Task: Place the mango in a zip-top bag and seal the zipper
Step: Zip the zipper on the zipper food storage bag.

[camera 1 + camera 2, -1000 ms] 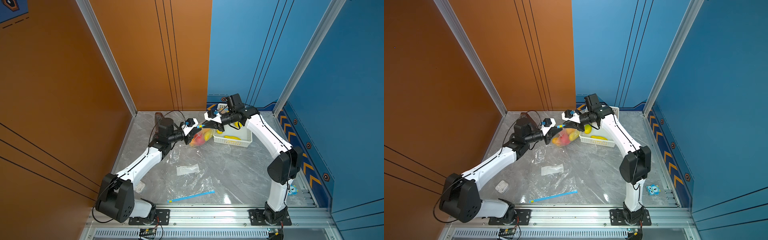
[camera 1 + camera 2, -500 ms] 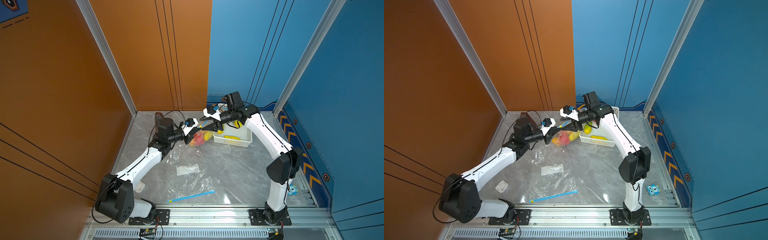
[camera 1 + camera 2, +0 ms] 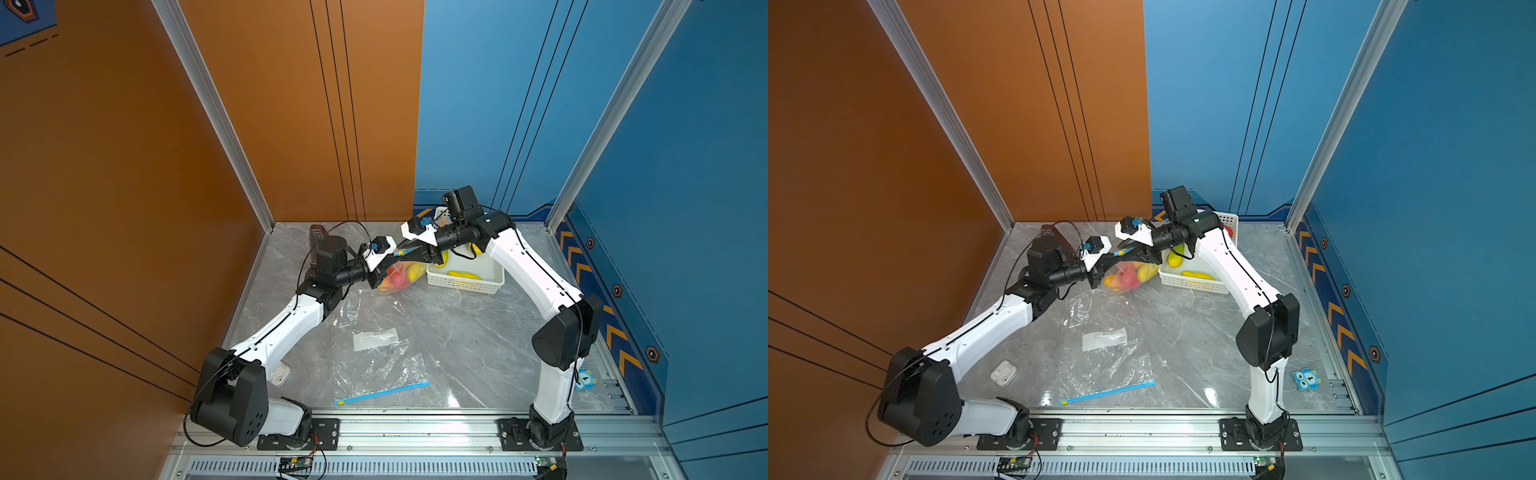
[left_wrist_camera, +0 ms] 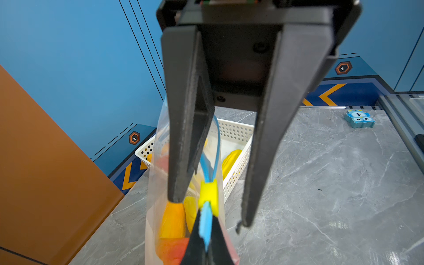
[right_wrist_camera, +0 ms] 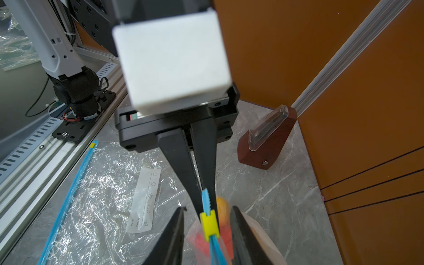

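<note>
Toward the far edge of the grey marble-patterned table (image 3: pixel 478 345), about midway across, we find the zip-top bag (image 3: pixel 400 277) held up between the two arms. We cannot tell whether its bottom rests on the surface. The mango (image 4: pixel 172 222) is inside it, orange shading to red, with a yellow fruit (image 4: pixel 190 214) pressed against it. The left gripper (image 5: pixel 205 197) has its jaws pressed together, pinching the end of the blue zipper strip (image 4: pixel 205 226). The right gripper (image 4: pixel 212 210) has its jaws spread, one finger on each side of the yellow slider (image 4: pixel 208 195), and in both wrist views neither finger appears to touch it. The slider sits on the strip just beside the left gripper's fingertips. Past the slider the two blue tracks run apart, so the bag's mouth is open there. Just right of the bag stands a white perforated basket (image 3: pixel 465 282) with a long yellow fruit (image 3: pixel 459 274) in it. A second zip-top bag (image 3: pixel 374 374) lies flat near the front edge, with its blue strip toward that edge. A white printed sachet (image 3: pixel 376 338) lies on the crumpled clear plastic. A brown stand (image 5: pixel 266 142) with a clear slot occupies the far left corner. A blue owl toy (image 3: pixel 1306 379) lies by the right edge, near the right arm's base. A small white case (image 3: pixel 1004 372) lies beside the left arm, near the left edge.
</note>
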Controlling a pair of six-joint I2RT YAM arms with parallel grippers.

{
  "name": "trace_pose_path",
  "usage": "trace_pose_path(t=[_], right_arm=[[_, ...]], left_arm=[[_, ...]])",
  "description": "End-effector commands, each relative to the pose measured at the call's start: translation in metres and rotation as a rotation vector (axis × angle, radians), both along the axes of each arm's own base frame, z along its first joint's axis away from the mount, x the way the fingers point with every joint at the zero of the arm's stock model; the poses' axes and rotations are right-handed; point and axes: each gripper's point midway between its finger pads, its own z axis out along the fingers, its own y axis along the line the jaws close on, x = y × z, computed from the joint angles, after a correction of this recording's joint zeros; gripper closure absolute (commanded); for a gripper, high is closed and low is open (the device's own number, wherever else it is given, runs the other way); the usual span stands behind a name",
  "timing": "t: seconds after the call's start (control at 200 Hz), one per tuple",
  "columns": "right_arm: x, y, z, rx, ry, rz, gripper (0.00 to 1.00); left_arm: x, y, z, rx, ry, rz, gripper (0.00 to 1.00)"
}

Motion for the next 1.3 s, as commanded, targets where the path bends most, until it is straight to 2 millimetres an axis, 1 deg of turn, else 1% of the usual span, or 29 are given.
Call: trace_pose_path(t=[0.0, 0.1, 0.12, 0.195, 0.36, 0.46, 0.651, 0.751, 0.911, 1.031, 1.141, 1.296], right_arm=[[-0.004, -0.004, -0.007, -0.044, -0.021, -0.007, 0.77], [-0.005, -0.003, -0.008, -0.055, -0.032, -0.007, 0.79], [-0.005, -0.003, -0.008, -0.056, -0.035, -0.008, 0.81], [-0.007, -0.003, -0.003, -0.046, -0.044, -0.005, 0.83], [-0.01, -0.004, 0.008, -0.026, -0.039, -0.008, 0.84], [-0.013, -0.005, 0.012, -0.022, -0.036, -0.01, 0.87], [-0.006, -0.013, 0.01, -0.064, -0.06, -0.072, 0.89], [0.001, -0.018, 0.008, -0.092, -0.068, -0.119, 0.91], [0.007, -0.028, 0.006, -0.143, -0.12, -0.174, 0.91], [0.017, -0.037, 0.002, -0.194, -0.163, -0.225, 0.91], [0.032, -0.05, -0.001, -0.219, -0.175, -0.276, 0.91], [0.06, -0.071, -0.008, -0.242, -0.162, -0.352, 0.9]], left_arm=[[-0.004, 0.001, 0.011, -0.007, -0.04, 0.008, 1.0], [-0.004, 0.001, 0.011, -0.007, -0.04, 0.009, 1.0], [-0.004, 0.001, 0.011, -0.007, -0.04, 0.009, 1.0], [-0.004, 0.001, 0.011, -0.006, -0.039, 0.01, 1.0], [-0.004, 0.003, 0.01, -0.001, -0.046, 0.02, 1.0], [-0.005, 0.003, 0.009, 0.002, -0.047, 0.025, 1.0], [-0.006, 0.006, 0.011, 0.003, -0.055, 0.036, 1.0], [-0.007, 0.008, 0.011, 0.003, -0.058, 0.044, 1.0], [-0.007, 0.01, 0.013, 0.001, -0.063, 0.049, 1.0], [-0.005, 0.012, 0.012, 0.006, -0.062, 0.065, 1.0], [-0.002, 0.016, 0.01, 0.012, -0.063, 0.089, 1.0], [0.004, 0.024, 0.009, 0.017, -0.062, 0.126, 1.0]])
